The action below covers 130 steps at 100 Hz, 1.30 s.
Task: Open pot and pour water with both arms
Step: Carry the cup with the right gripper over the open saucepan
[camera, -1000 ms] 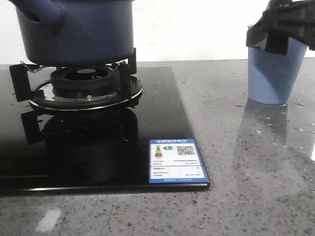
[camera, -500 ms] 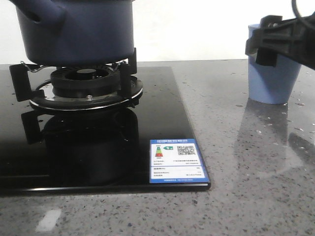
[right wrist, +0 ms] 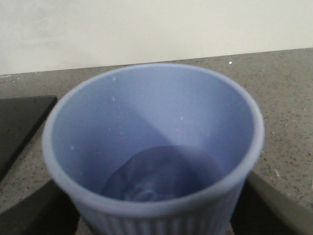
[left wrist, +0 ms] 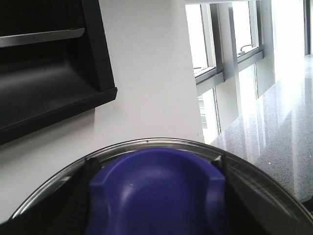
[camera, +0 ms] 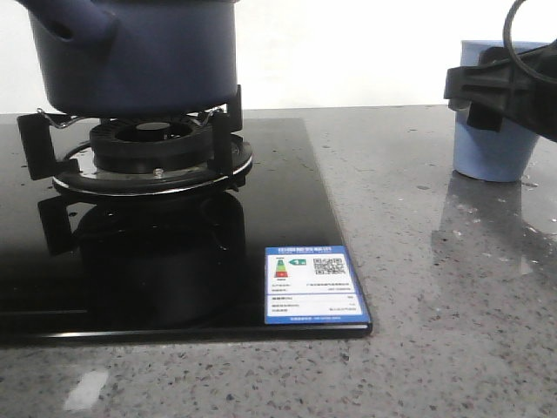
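Observation:
The navy pot (camera: 139,61) stands on the burner at the far left, its stubby handle (camera: 65,22) pointing left; its top is out of view. My left gripper (left wrist: 155,164) is not in the front view. In its wrist view it is shut on the blue knob (left wrist: 156,200) of a glass lid (left wrist: 146,143), held up in front of a wall. My right gripper (camera: 500,87) is shut on the light blue ribbed cup (camera: 492,152) at the far right, low over the counter. Inside the cup (right wrist: 156,127) tiny water drops (right wrist: 113,99) dot the wall. The fingers (right wrist: 34,210) flank it.
A black glass hob (camera: 287,192) with its burner and pot stand (camera: 152,152) fills the left. A blue energy label (camera: 312,286) sits at its front right corner. Grey speckled counter (camera: 435,305) lies to the right. A black shelf (left wrist: 49,73) is near the lid.
My right gripper has moved to the right with the cup in it. The pot has not moved.

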Each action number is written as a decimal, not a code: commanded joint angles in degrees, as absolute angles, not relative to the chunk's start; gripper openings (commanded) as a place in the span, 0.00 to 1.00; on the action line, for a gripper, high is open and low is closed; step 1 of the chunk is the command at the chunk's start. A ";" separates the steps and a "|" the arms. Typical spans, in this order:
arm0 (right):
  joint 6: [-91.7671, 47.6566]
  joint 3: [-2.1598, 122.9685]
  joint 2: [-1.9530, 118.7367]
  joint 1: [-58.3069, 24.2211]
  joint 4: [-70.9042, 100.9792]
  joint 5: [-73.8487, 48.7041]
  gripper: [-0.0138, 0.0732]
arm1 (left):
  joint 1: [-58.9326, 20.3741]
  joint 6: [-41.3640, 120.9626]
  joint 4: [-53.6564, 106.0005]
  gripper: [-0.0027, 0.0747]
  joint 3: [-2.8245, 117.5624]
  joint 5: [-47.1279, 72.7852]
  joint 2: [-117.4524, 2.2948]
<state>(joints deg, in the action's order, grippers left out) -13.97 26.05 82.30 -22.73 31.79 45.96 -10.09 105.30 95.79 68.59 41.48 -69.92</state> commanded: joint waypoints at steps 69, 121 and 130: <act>-13.66 62.93 73.38 -29.13 8.19 15.51 0.40 | -10.49 100.29 99.78 0.39 70.82 34.72 -57.92; -13.66 89.17 88.31 -33.94 0.00 -3.40 0.40 | -10.49 100.27 99.27 0.39 70.29 32.02 -55.46; -13.66 90.04 89.84 -33.94 -3.19 -4.54 0.40 | -10.49 100.27 99.27 0.39 70.29 32.02 -55.46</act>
